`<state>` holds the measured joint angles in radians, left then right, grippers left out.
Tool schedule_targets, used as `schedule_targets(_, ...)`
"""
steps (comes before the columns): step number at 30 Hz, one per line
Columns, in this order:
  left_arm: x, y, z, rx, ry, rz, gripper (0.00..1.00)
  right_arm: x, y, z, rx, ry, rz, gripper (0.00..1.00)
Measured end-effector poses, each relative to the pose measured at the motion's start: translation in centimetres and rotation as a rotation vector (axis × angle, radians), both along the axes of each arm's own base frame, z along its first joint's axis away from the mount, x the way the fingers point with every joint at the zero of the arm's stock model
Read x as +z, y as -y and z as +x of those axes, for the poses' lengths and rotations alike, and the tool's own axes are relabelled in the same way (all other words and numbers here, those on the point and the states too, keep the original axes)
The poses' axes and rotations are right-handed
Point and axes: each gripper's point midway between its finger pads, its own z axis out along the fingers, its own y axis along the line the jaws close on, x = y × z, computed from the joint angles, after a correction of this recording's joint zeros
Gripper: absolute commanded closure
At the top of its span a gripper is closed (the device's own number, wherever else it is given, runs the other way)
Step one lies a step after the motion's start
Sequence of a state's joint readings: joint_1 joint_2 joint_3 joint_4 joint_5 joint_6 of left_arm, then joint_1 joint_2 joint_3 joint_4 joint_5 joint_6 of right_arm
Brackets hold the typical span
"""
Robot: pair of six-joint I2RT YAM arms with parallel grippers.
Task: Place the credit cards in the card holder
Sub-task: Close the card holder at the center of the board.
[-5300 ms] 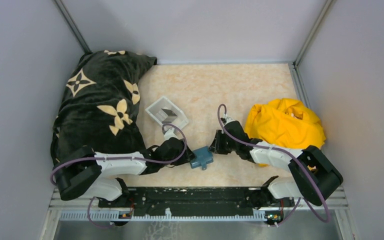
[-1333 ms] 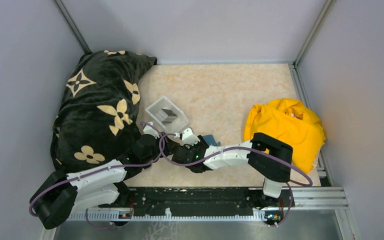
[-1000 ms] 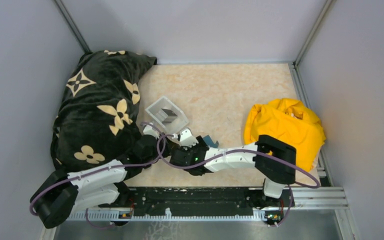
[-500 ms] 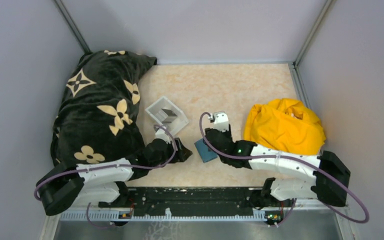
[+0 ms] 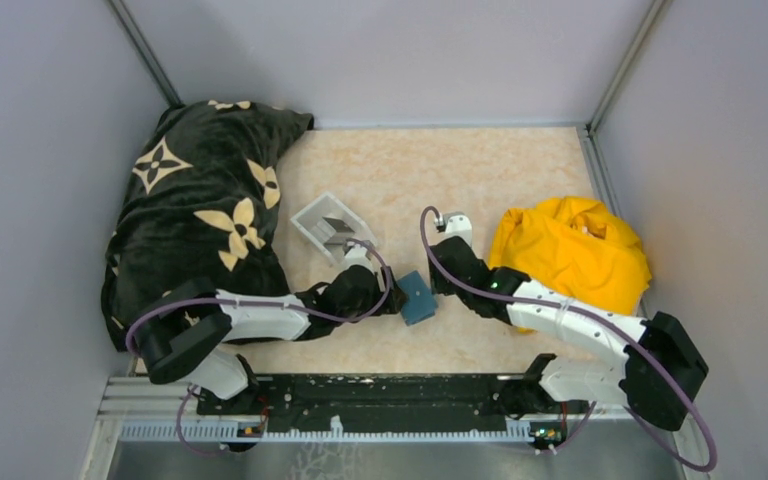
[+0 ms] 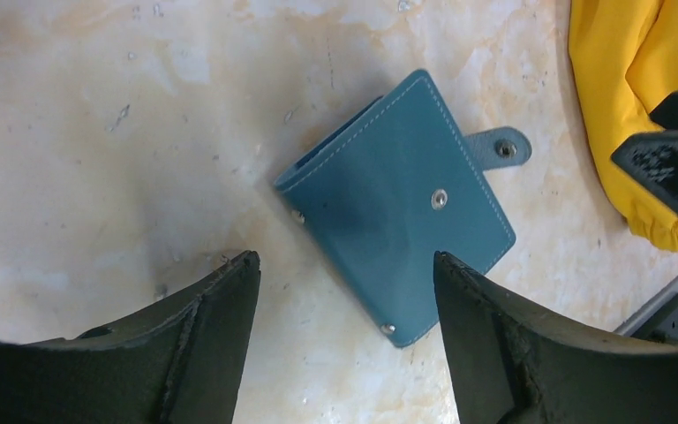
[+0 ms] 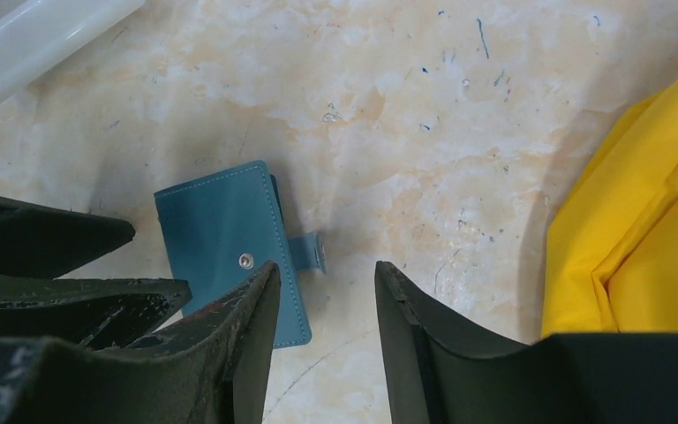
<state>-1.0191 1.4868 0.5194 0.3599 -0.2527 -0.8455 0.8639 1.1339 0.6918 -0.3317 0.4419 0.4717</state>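
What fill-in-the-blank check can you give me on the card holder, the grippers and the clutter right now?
1. The left gripper and the right gripper both have ____ jaws and hold nothing.
2. The teal card holder lies folded shut on the ____.
3. The crumpled cloth to the right of the right gripper is ____.
4. A grey card sits in the clear ____ beyond the left gripper.
Missing words: open; table; yellow; tray.
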Motion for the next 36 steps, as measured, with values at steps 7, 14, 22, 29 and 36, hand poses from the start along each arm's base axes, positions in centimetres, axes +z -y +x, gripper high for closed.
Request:
schedule_targets(7,0.0,1.4,1.5,0.025,0.01,0.017,0.25,-1.5,0.2,0.3,0.019,-0.064,0.01,0.61)
schedule_targets(14,-0.4,1.9,1.9,0.028,-0.001,0.04,0.27,-2.4,-0.4,0.3,0.047,-0.103,0.029,0.67)
schedule_targets(22,-1.0,2.3,2.3,0.039,-0.025,0.08,0.47,-3.6,-0.2,0.2,0.054,-0.138,0.031,0.72)
schedule_targets(29,-1.1,2.1,2.3,0.062,-0.043,0.089,0.48,-4.7,0.1,0.0,0.053,-0.163,0.037,0.79)
schedule_targets(36,-1.3,2.1,2.4,0.066,-0.053,0.103,0.52,-4.8,-0.1,0.1,0.058,-0.167,0.05,0.88)
